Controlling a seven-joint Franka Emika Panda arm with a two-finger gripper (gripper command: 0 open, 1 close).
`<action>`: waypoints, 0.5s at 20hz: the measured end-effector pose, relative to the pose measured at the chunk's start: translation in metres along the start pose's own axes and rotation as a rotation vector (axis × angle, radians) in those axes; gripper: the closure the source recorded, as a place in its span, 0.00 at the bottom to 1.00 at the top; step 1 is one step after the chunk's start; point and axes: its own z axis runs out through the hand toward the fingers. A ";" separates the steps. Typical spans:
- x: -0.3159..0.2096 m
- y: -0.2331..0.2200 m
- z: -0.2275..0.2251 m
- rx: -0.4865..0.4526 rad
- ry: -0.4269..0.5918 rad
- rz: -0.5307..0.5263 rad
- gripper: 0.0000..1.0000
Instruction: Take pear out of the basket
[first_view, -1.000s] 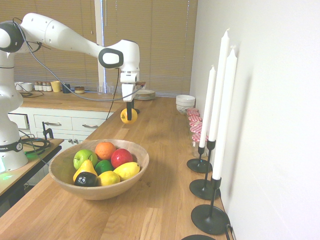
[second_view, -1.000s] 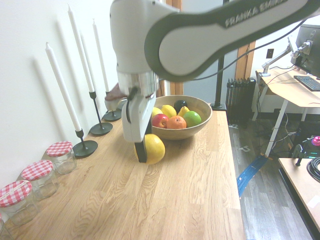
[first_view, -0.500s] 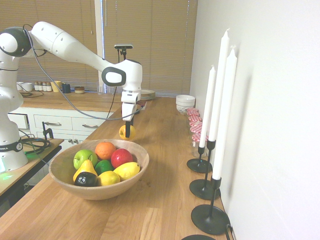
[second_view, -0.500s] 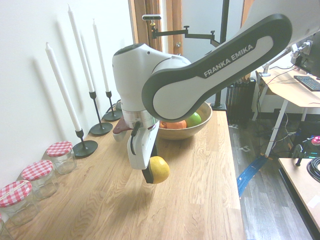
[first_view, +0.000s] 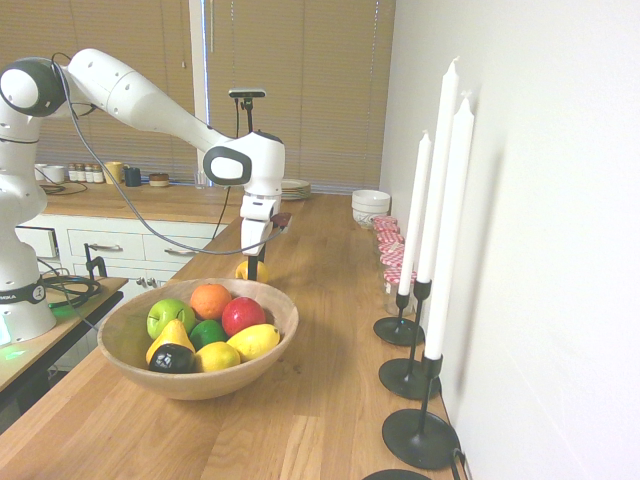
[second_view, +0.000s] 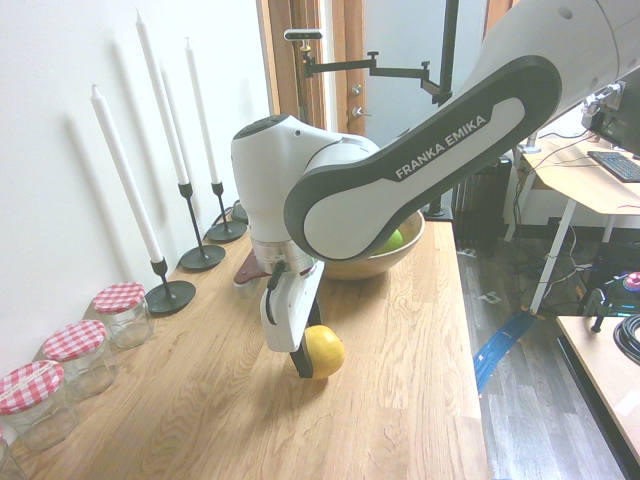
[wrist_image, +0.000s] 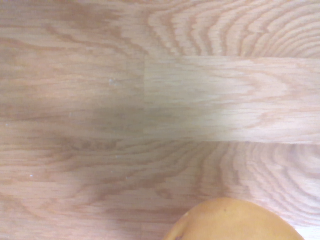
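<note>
You see the tool (second_view: 309, 366) closed on the pear (second_view: 325, 352), its fingers only as far apart as the fruit between them. The pear is at the tool's tip, outside the basket (first_view: 200, 385). Its outline is nearly round, so you cannot tell a long axis; a small dark mark shows on its skin in the wrist view, but you cannot tell which way the fruit points.

Below the tool you find the bench (second_view: 400, 400), of pale, strongly grained wooden strips. The basket stands on it, nearer the first exterior camera than the tool, and holds an orange (first_view: 210, 301), a green apple (first_view: 167, 318), a red apple (first_view: 243, 316) and other fruit. To the wall side of the tool you note candles (first_view: 451, 215) in black holders and jars (second_view: 75, 345) with checked lids. Beyond the tool, in the first exterior view, stand white bowls (first_view: 371, 205) and a stack of plates (first_view: 295, 189), with window blinds (first_view: 300, 90) behind.

In the first exterior view, the basket's rim hides the pear's lower part; in the second, the arm covers much of the basket. The wrist view cuts the pear off, and you cannot tell whether it touches the bench.
</note>
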 end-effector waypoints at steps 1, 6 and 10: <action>0.000 0.000 0.000 0.001 0.000 0.000 0.00; 0.002 0.003 -0.004 0.005 0.005 0.006 0.00; 0.004 0.011 -0.008 0.010 0.005 0.015 0.00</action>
